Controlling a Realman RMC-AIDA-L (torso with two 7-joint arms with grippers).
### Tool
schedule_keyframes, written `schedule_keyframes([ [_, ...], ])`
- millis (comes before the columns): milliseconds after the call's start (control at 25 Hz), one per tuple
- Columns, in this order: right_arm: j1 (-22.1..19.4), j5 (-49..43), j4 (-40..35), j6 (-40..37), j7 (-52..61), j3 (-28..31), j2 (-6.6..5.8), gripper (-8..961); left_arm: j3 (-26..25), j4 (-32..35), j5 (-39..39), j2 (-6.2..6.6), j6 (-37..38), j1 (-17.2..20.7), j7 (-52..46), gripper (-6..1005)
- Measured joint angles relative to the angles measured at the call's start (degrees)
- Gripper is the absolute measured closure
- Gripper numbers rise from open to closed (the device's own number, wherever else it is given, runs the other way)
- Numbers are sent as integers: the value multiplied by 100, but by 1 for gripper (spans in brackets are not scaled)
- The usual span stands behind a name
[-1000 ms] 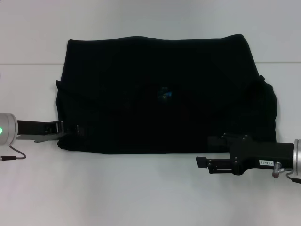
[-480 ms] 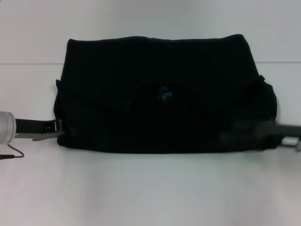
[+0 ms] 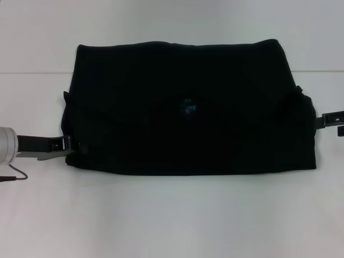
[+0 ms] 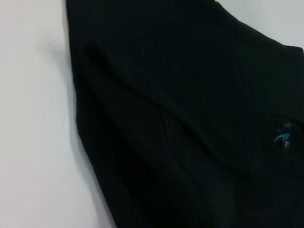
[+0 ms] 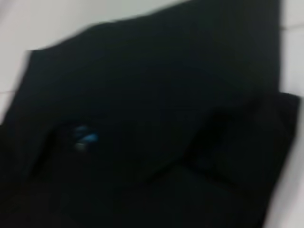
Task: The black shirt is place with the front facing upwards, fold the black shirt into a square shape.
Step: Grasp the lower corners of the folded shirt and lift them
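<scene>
My left claw (image 3: pixel 69 145) sits low at the near left corner of the black shirt (image 3: pixel 188 107), its tips at the hem, though I cannot tell whether they pinch the cloth. The shirt lies folded flat on the white desk (image 3: pixel 172 215), long axis running left to right, small blue label (image 3: pixel 188 107) near its middle. My right claw (image 3: pixel 333 119) pokes in beside the shirt's right edge; it is open, though how wide is unclear.
</scene>
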Motion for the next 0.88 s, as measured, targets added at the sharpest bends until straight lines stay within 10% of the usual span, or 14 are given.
schedule_keyframes([
  [520, 514, -800, 701, 956, 340, -551, 535, 123, -9, -1, -17, -9, 22, -4, 2, 974],
  [880, 487, -811, 579, 894, 320, -570, 577, 136, -9, -1, -17, -2, 77, 39, 2, 974],
])
